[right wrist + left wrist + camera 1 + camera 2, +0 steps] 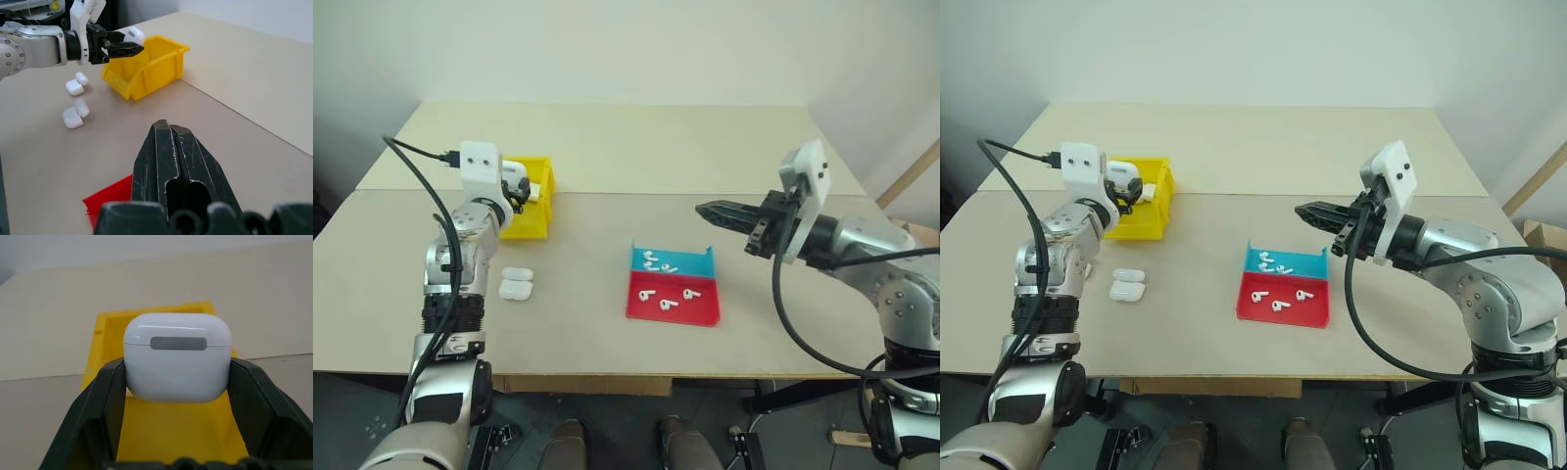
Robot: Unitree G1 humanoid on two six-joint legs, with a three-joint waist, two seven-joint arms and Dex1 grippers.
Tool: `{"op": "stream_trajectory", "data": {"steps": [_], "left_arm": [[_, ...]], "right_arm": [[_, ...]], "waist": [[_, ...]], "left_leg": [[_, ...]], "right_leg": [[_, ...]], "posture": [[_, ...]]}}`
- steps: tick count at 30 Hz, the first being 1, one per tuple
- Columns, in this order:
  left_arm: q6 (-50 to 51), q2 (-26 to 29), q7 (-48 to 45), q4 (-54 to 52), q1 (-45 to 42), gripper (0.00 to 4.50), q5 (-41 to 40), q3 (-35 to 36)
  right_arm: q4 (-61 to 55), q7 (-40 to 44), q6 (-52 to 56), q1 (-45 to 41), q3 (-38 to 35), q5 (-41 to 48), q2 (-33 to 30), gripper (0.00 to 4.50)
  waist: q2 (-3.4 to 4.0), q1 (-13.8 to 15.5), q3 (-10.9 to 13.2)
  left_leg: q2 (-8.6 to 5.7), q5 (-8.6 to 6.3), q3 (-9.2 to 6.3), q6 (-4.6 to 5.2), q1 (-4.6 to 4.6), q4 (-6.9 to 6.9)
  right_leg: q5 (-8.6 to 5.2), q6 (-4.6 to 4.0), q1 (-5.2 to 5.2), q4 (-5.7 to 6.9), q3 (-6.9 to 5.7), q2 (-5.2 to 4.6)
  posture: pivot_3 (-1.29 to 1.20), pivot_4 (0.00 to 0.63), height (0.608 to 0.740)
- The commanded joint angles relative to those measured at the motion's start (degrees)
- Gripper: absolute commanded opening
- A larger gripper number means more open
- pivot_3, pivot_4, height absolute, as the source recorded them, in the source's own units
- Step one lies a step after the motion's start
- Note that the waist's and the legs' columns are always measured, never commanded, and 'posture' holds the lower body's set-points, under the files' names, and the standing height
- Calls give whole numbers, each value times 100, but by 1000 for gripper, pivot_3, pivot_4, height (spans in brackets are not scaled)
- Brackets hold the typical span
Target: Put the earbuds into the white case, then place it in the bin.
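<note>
My left gripper [177, 364] is opening around the white case [177, 357], lid closed, its fingers on the two sides. The case is just above the yellow bin [530, 227] at the far left of the table; the right wrist view shows the case [134, 34] over the bin's back rim [168, 46]. Several earbuds [664, 299] lie in the red-and-blue tray [705, 315] at the table's middle. My right gripper [702, 209] is shut with nothing in it. It hangs level above the table, right of the tray, pointing left.
Two more white cases [516, 284] lie on the table in front of the bin, near my left arm. A black cable [421, 186] loops off the left wrist. The table's front edge [636, 374] is close in front of the tray.
</note>
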Motion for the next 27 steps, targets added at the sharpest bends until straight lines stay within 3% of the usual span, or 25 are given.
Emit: {"op": "stream_trajectory", "data": {"steps": [1,4,5,12,17,21,24,27], "left_arm": [[-215,0,-36,178,-241,3493,-1,72],[-435,-8,-81,302,-255,4388,94,-12],[-497,-1,-126,326,-250,4476,120,-53],[-967,-69,-323,151,-163,4476,69,-47],[-1018,-15,-1284,-843,236,4476,-584,60],[-703,420,-2510,-2135,971,4476,-1337,54],[-535,888,-3217,-2862,1629,4476,-1751,74],[-359,1441,-3930,-3428,2319,4476,-2221,257]], "right_arm": [[-272,-57,9,50,-45,1,-63,0],[-351,-112,24,121,-57,8,-69,0],[-370,-128,21,142,-55,0,-71,0],[-488,-115,-23,254,-38,4,-120,0],[-531,-9,-56,351,-76,-45,-286,0],[-834,826,-626,908,-251,-298,-953,0],[-1099,1742,-1800,1647,-252,-1135,-1698,0],[-923,2320,-2398,1972,-478,-1370,-2054,0]], "waist": [[0,0,0],[0,1,0],[0,3,0],[0,5,0],[0,-1,-1],[0,-7,-1],[2,-19,-1],[0,-47,-1]], "left_leg": [[0,0,0,0,-1,0],[0,0,0,0,0,0],[-1,0,0,0,0,0],[-2,0,-1,-1,-1,1],[-2,0,0,-1,-1,1],[-1,0,1,-1,-3,-2],[0,0,4,-1,3,-3],[1,2,10,-3,20,-1]], "right_leg": [[0,0,0,0,0,0],[0,0,0,2,0,0],[0,0,0,2,0,-1],[0,0,0,2,0,-2],[1,0,0,2,1,-3],[0,1,-1,0,1,-3],[-1,2,0,0,2,-3],[-8,17,14,0,6,-2]], "posture": [[0,150,740],[0,150,740],[0,150,740],[0,150,740],[0,150,740],[0,150,740],[0,150,740],[0,150,740]]}}
